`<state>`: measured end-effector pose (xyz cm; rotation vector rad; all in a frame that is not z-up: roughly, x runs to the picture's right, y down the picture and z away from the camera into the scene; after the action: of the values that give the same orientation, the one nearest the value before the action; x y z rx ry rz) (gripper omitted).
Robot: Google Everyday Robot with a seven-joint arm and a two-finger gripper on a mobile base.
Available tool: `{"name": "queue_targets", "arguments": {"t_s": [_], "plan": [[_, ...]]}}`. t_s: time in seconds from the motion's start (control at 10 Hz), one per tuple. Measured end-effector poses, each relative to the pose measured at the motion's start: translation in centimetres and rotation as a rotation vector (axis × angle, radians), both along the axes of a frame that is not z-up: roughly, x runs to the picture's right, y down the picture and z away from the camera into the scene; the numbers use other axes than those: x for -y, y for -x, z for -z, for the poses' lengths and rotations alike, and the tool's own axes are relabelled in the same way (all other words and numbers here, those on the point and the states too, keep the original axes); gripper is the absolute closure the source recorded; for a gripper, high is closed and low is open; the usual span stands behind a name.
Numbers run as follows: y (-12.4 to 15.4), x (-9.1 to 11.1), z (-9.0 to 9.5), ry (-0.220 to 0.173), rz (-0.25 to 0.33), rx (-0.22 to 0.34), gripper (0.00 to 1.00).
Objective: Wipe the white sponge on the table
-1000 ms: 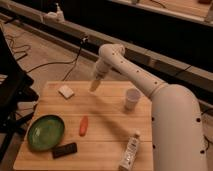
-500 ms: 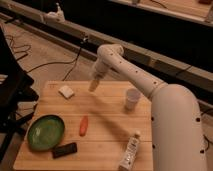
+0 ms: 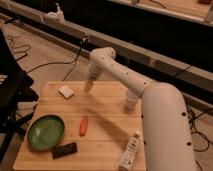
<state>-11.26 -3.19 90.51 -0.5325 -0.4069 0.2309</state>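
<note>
The white sponge (image 3: 66,91) lies flat near the far left corner of the light-wood table (image 3: 105,130). My gripper (image 3: 89,85) hangs at the end of the white arm, above the table's far edge, a little to the right of the sponge and apart from it. It holds nothing that I can see.
A green plate (image 3: 46,132) sits at the front left with a dark bar (image 3: 65,149) beside it. An orange carrot-like piece (image 3: 83,126) lies mid-table. A white paper cup (image 3: 131,100) stands at the right, a white bottle (image 3: 129,151) lies at the front right. A black chair stands at the left.
The gripper has shifted slightly left toward the sponge. Nothing on the table has moved.
</note>
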Motion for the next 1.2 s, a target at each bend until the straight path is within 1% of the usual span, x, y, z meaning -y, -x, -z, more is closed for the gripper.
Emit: {"name": "queue_targets", "arguments": {"t_s": [0.3,0.4,0.5,0.7,0.8,0.9,1.1,1.2], "plan": [[4.3,-0.2,-2.4,-0.008,-0.040,0.029,0.27],[6.4,-0.3,-3.4,-0.006,-0.056,0.050,0.27],[7.6,-0.5,-4.0,-0.002,-0.065,0.066,0.27],[10.7,-1.8,-5.7,0.030,-0.081,0.099,0.27],[11.5,-2.2,-6.1,0.040,-0.082,0.106,0.27],[12.5,-3.2,-6.8,0.058,-0.070,0.112,0.27],[14.1,-5.2,-8.1,0.092,-0.033,0.115,0.27],[14.4,-5.5,-8.8,0.097,-0.031,0.107,0.27]]}}
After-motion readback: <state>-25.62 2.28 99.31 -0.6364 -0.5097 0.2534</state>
